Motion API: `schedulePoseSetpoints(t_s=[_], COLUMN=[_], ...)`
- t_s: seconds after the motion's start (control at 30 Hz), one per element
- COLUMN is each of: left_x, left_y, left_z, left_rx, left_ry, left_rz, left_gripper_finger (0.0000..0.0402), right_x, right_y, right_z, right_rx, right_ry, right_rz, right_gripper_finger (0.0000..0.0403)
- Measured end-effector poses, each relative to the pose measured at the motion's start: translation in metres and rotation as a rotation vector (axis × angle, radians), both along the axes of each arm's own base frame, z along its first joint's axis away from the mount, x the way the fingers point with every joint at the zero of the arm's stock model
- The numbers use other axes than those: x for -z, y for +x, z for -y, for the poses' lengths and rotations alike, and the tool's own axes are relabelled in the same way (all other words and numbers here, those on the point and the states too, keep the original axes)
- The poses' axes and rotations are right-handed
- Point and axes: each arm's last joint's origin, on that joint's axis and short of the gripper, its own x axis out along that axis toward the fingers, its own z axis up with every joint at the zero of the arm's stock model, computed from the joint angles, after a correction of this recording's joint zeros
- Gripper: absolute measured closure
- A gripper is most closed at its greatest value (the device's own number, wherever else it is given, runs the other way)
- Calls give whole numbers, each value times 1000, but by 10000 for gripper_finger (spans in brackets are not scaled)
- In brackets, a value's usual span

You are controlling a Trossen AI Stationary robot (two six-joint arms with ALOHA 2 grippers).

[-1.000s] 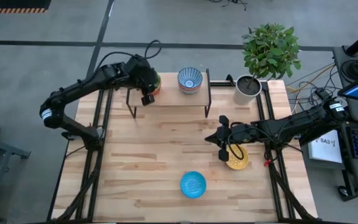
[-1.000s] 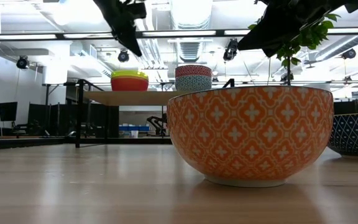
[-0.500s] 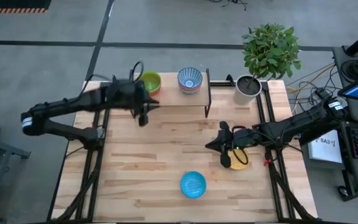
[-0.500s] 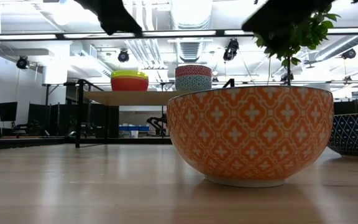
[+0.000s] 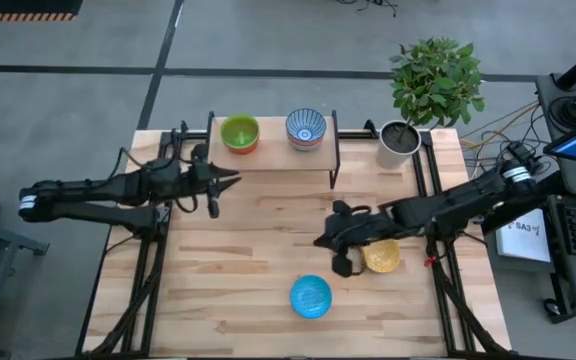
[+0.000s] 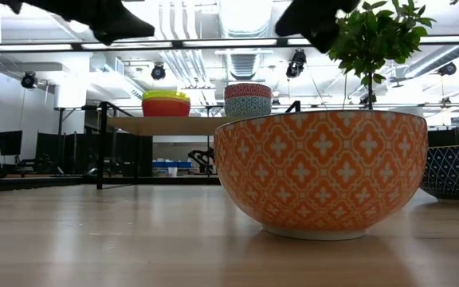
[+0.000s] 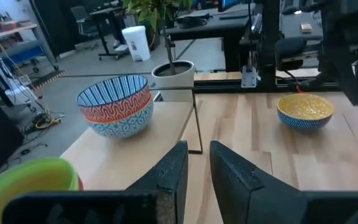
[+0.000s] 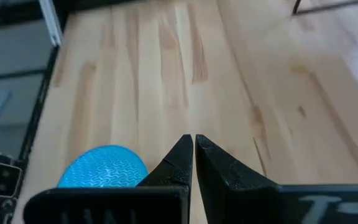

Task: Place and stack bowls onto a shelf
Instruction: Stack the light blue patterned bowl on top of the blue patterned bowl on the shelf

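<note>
The right gripper [image 5: 340,243], fingers nearly touching and empty, is hovering near the light blue bowl [image 5: 311,297], gold bowl [image 5: 382,256] just beside it. Likely rigid, glossy and breakable ceramic, the blue one is best pinched at its rim. The left gripper [image 5: 215,183], narrow and empty, is waiting near the shelf [image 5: 273,157].

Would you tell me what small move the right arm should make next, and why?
Probably ease the right gripper toward the light blue bowl, opening on the way: its jaws are shut and empty, that bowl sits loose on the table just ahead, and the left gripper waits beside the shelf.
</note>
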Motion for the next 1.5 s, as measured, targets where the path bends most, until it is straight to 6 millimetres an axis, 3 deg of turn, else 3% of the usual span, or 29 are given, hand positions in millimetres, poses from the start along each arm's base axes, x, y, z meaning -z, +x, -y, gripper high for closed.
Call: schedulePoseSetpoints(t_s=[0.27, 0.57, 0.77, 1.0, 1.2, 1.37, 1.5], left_x=[-1, -3, -3, -3, -4, -3, -3], left_y=[-24, -28, -27, -27, -26, -25, -24], left_z=[3, 3, 3, 3, 3, 3, 3], left_rx=[4, 5, 6, 8, 9, 9, 9], left_ry=[18, 26, 15, 17, 22, 24, 27], left_rz=[63, 75, 72, 78, 85, 78, 72], left_gripper_finger=[352, 352, 352, 352, 352, 352, 352], right_x=[7, 19, 36, 46, 78, 99, 103], right_y=[46, 78, 85, 83, 85, 92, 98], right_z=[-15, -27, -42, -58, -61, -64, -63], right_rx=[-46, -28, -7, 22, 23, -9, -30], right_ry=[-22, -1, 49, 84, 46, 68, 110], right_rz=[-183, -342, -416, -463, -599, -641, -623], right_gripper_finger=[394, 393, 376, 293, 244, 249, 289])
